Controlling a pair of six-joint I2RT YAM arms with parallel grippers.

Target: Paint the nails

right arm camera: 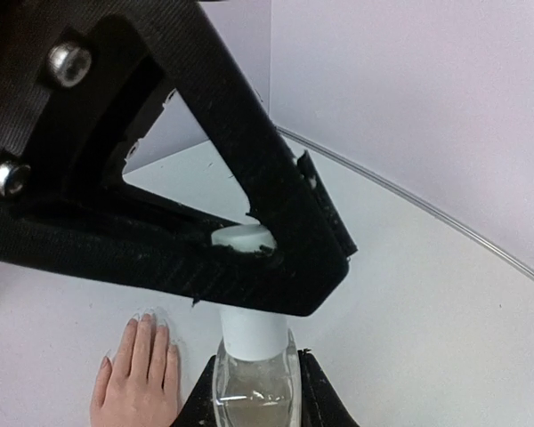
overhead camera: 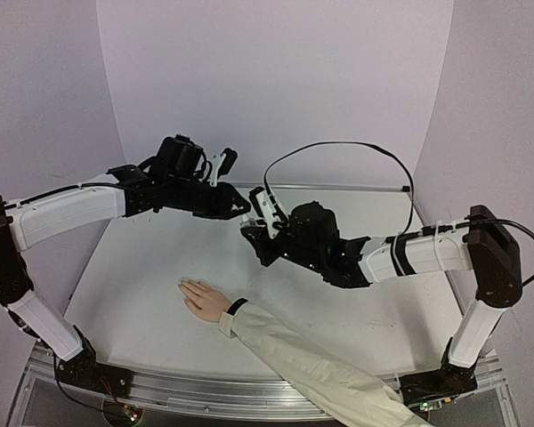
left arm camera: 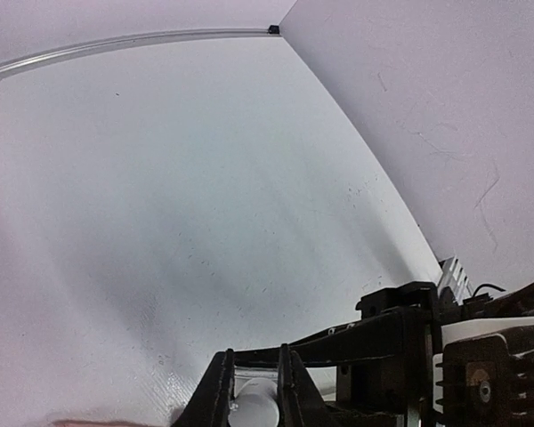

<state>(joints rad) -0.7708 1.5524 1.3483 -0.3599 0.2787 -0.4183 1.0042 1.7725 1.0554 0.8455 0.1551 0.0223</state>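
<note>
Over table (overhead camera: 142, 294), right claw (right arm camera: 256, 405) gripping clear bottle (right arm camera: 249, 334)

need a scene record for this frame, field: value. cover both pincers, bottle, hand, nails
left pincer: shut on white cap, from above
right pincer: shut on clear bottle, from below
clear bottle: upright between the two pincers, cap on
hand: flat on table, palm down, below and left of the pincers in the top view
nails: pale, no paint visible, nothing touching them
arm: black wristband, cream sleeve
brush: not visible
</note>
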